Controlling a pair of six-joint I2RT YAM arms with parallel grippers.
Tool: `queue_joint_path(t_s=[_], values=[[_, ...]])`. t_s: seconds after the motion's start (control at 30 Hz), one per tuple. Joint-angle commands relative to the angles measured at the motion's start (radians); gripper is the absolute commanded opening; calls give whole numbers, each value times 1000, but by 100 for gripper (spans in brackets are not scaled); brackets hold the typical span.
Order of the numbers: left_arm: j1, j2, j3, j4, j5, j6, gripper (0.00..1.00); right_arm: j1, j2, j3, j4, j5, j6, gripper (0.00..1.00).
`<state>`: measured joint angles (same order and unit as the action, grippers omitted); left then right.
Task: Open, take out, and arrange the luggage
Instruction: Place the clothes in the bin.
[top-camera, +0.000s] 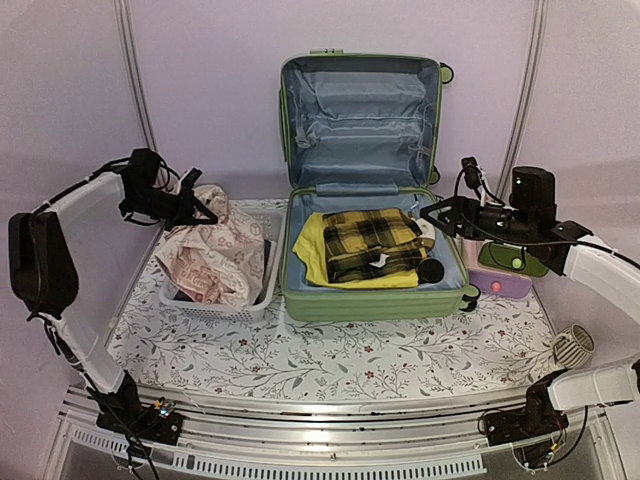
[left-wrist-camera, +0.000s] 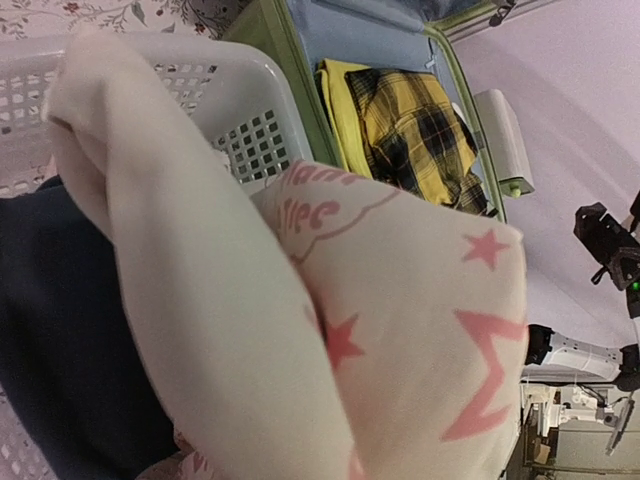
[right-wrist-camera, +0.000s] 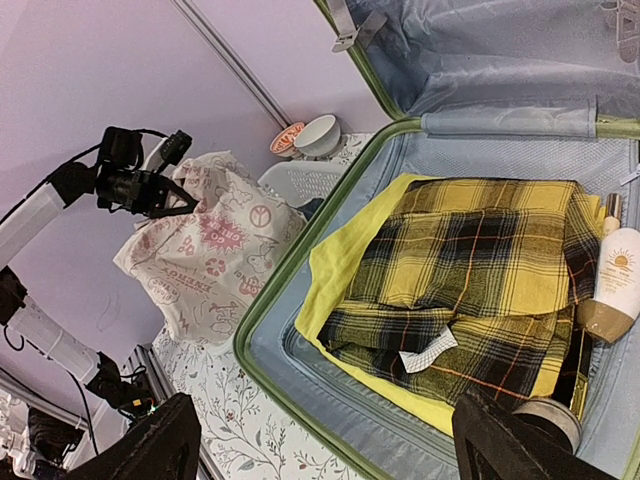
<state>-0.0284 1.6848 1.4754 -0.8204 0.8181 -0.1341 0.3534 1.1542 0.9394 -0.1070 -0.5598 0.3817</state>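
Luggage: a large light-green ribbed hard-shell suitcase, lying open at centre back of the floral-patterned worktop. The lid stands upright against the rear wall, with its grey-blue fabric lining facing forward.

Lower shell contents:
- A folded yellow-and-black plaid shirt, topmost and roughly central.
- A plain yellow garment under the shirt, showing along its left and front edges.
- A white bottle with a tan cap, lying along the right side.
- A round black object near the front right corner; I cannot tell what it is.

White perforated plastic basket: just beside the luggage, on its left. Contents:
- A dark navy fabric low in the basket.
- A cream cloth with pink printed stars and lettering, bunched over the navy fabric and rising above the rim.

Left gripper: pinched tight on the upper part of the cream cloth, above the basket.

Right gripper: spread wide and holding nothing. It hovers over the right rim of the lower shell, pointing left towards the plaid shirt.

Small white-green-purple box: on the worktop to the right of the luggage, partly hidden under the right arm.
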Motion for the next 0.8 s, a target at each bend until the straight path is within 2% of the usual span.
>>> queue_joint_path(t_s=[0.0,0.17,0.43,0.57,0.77], values=[[-8,11,94,17,78,2,0,8,-2,24,-15,10,-1,89],[-73,-22,118,37,172,-67,0,9,2,22,-16,18,-8,89],[-200,-180,121,57,146,-205,0,10,0,17,-23,4,-1,89],[-237,-287,93,166,208,-311,0,9,-16,-1,-14,2,2,89],[-294,-382,46,430,295,-498,0,9,-31,-6,-24,-6,8,89]])
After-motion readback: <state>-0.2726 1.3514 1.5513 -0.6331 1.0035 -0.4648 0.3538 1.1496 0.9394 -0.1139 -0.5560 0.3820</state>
